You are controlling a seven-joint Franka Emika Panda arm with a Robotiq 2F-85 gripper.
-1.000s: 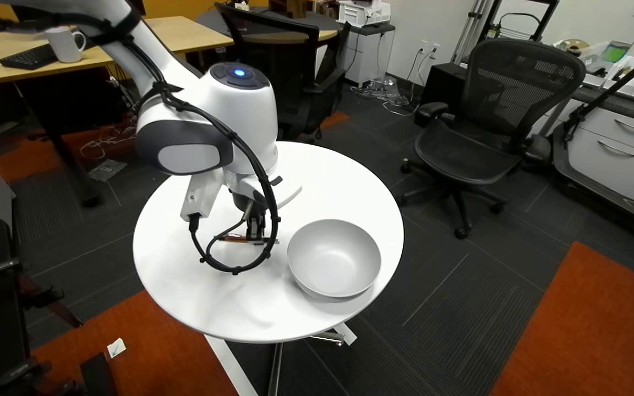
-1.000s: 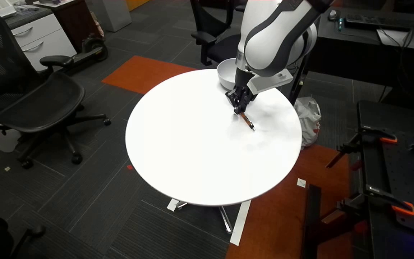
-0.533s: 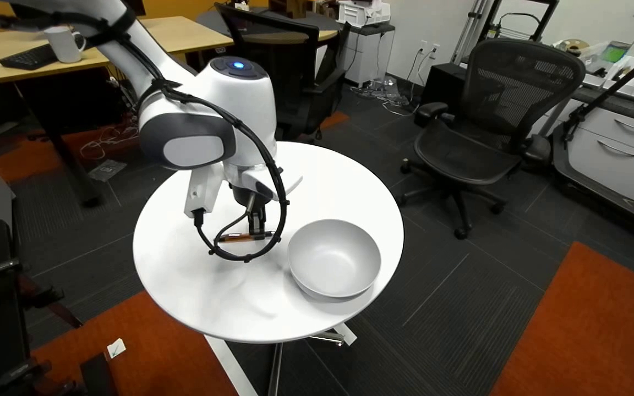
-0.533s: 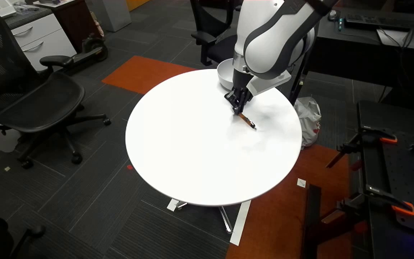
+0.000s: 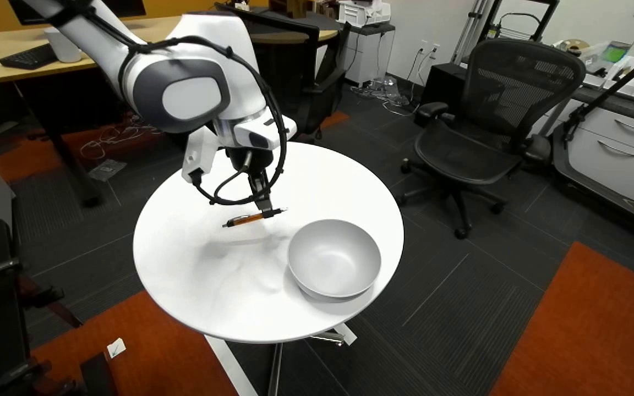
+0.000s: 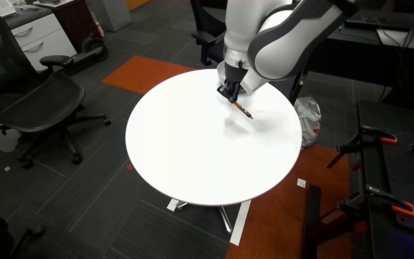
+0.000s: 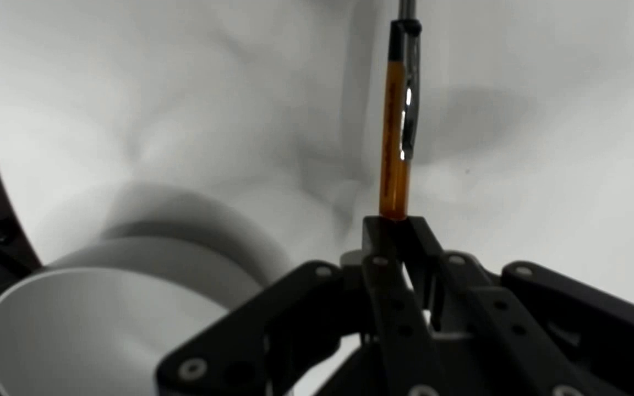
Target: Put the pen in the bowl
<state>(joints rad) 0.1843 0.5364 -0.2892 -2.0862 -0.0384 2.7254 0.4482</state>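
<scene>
In an exterior view, the thin orange pen (image 5: pixel 249 218), which has black parts and a silver clip, is in the air above the round white table (image 5: pixel 185 275). Two fingers of the black gripper (image 7: pixel 395 221) stand narrow and hold the pen between them. The longer free part of the pen points between eight and nine o'clock; the shorter end comes out past the fingers, toward three o'clock. The round, plain, light grey bowl (image 5: pixel 333 258) stands upright on the table, near its four o'clock. Seen from this bowl, the pen is at ten o'clock, outside the rim. In the wrist view the pen points to twelve o'clock, and the bowl is at eight.
</scene>
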